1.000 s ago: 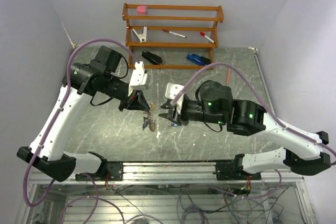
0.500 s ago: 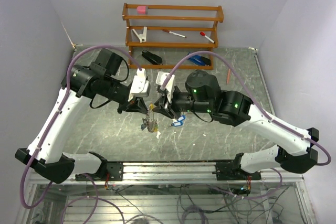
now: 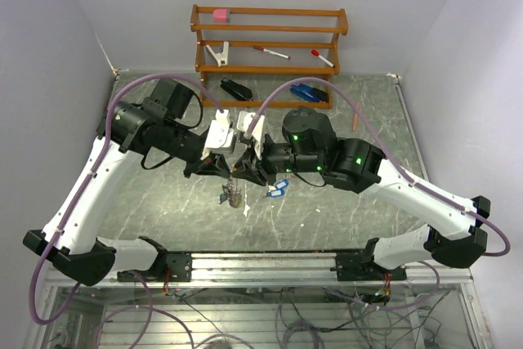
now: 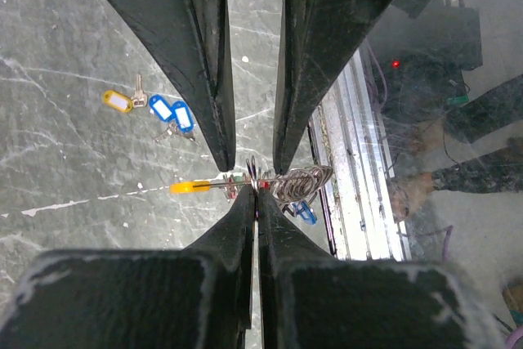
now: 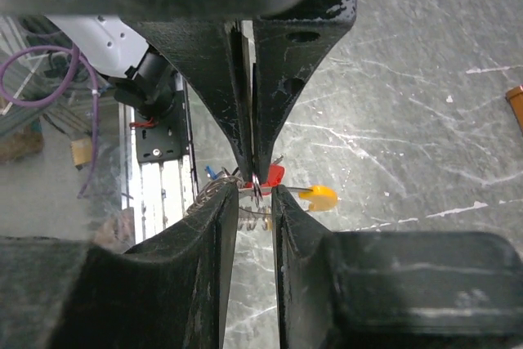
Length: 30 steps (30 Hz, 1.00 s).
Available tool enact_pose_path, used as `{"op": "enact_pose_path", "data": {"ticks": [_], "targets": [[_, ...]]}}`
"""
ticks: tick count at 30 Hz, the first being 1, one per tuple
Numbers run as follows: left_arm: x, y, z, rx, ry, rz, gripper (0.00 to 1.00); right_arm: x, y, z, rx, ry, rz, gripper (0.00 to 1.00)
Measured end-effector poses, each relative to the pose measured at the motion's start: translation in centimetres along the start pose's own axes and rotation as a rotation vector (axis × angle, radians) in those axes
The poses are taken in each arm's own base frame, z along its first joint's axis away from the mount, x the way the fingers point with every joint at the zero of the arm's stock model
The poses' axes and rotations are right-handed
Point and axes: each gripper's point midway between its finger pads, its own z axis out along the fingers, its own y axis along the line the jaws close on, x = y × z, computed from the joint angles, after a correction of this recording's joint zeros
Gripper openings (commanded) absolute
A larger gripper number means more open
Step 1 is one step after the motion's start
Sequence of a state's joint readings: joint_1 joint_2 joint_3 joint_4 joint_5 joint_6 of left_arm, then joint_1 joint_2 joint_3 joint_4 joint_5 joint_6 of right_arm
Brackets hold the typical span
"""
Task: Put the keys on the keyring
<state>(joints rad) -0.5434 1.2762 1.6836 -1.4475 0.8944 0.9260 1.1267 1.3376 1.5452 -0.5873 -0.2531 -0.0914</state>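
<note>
- One keyring (image 4: pixel 299 181) hangs centre frame above the bench (image 3: pixel 155 202), coloured tags bunched on it.
- Left pincer (image 4: pixel 257 194) is clenched on its wire.
- Right pincer (image 5: pixel 255 191) has jaws a sliver apart astride the wire; can't tell if it's gripping.
- Loose keys (image 4: pixel 167 110) lie upper left, on the bench.

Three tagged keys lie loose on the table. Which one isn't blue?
The yellow-tagged key, leftmost of the trio in the left wrist view; the two blue-tagged keys lie just beside it.

keyring (image 3: pixel 234 194) tiny, blurred, partly hidden
</note>
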Motion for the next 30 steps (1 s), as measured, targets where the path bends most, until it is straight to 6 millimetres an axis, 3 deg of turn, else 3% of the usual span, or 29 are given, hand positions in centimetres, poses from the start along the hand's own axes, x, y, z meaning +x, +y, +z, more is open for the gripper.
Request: {"op": "enact_pose_path", "data": {"ticks": [19, 30], "targets": [[-0.38, 0.06, 0.2, 0.0, -0.011, -0.015, 0.07, -0.51, 0.25, 0.52, -0.012, -0.048, 0.021, 0.2], [-0.41, 0.04, 0.22, 0.003, -0.013, -0.003, 0.07, -0.69, 0.44, -0.36, -0.005, -0.07, 0.033, 0.19]]}}
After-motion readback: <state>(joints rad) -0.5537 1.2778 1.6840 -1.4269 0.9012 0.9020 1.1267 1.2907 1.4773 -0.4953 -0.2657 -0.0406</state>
